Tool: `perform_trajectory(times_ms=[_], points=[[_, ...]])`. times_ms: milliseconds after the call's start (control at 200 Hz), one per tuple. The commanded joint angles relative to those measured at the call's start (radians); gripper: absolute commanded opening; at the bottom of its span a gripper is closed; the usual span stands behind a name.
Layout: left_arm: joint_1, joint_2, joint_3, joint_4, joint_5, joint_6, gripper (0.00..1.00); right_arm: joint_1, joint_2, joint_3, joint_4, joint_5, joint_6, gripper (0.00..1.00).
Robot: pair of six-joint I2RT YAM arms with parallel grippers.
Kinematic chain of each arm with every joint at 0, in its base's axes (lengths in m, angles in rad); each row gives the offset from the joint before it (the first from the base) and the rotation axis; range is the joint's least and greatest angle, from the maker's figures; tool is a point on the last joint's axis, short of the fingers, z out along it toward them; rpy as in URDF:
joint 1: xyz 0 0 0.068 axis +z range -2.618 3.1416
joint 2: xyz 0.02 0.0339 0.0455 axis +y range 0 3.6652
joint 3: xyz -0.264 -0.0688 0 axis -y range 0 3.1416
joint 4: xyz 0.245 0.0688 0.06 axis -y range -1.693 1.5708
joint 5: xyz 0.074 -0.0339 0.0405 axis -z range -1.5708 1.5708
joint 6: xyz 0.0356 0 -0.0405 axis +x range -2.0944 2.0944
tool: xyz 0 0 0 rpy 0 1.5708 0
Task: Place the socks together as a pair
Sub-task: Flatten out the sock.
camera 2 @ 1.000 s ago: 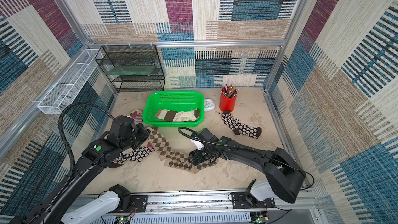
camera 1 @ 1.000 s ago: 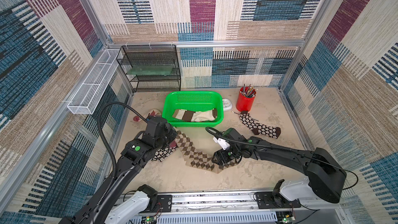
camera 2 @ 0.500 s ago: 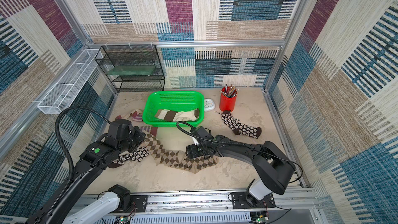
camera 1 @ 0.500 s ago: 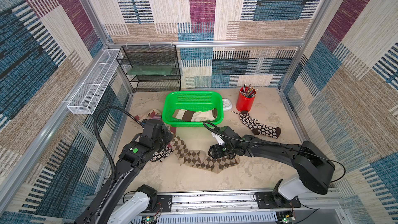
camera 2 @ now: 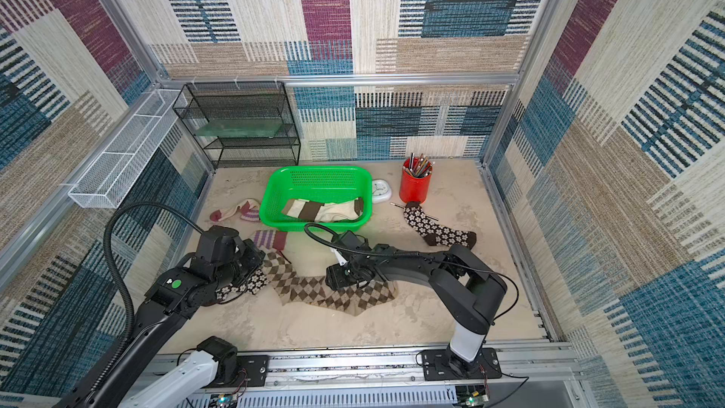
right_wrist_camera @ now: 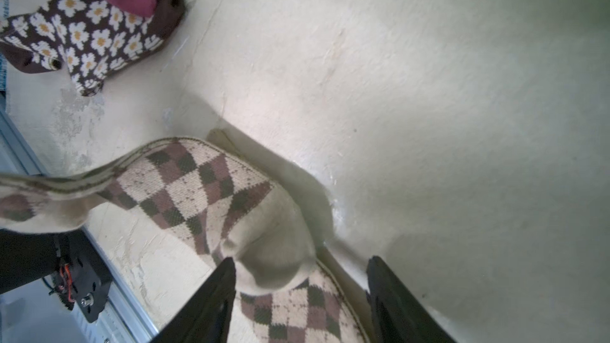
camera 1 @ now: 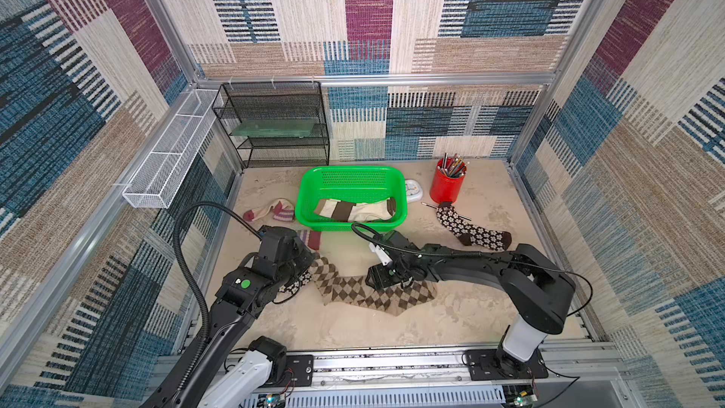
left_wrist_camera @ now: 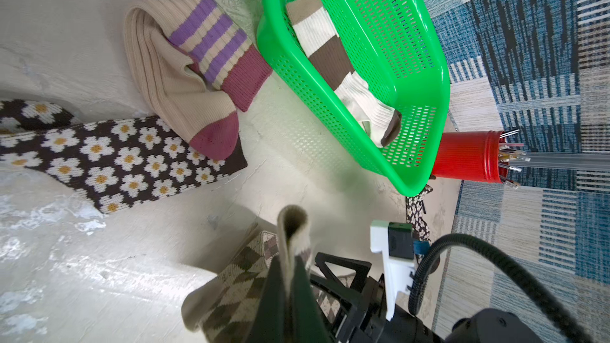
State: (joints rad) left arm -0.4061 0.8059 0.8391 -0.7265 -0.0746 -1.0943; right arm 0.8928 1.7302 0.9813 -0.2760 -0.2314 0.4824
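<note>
Two tan-brown argyle socks lie overlapping at the front middle of the floor. My left gripper is shut on a folded edge at their left end. My right gripper hangs open low over their right part, one finger on each side of a pale toe. One daisy sock lies under my left arm, another at the right. Purple-striped socks lie left of the basket. A cream sock with brown bands is in the basket.
The green basket stands at the back middle. A small white clock and a red cup of pencils are to its right, with a loose pencil by the cup. A black wire shelf fills the back left corner.
My right gripper has moved left along the argyle socks and its jaws have narrowed somewhat. The argyle socks have been drawn left and lie flatter. My left gripper stays shut on them.
</note>
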Motion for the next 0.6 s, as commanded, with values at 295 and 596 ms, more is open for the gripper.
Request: perform_trajectory(times_ms=[295, 596], points=[[0.002, -0.039, -0.032, -0.015, 0.009, 0.028, 0.0, 0.048, 0.065, 0.078, 0.0, 0.017, -0.029, 0.21], [0.001, -0.051, -0.009, -0.014, 0.033, 0.042, 0.0, 0.058, -0.035, 0.119, -0.069, 0.064, -0.044, 0.01]])
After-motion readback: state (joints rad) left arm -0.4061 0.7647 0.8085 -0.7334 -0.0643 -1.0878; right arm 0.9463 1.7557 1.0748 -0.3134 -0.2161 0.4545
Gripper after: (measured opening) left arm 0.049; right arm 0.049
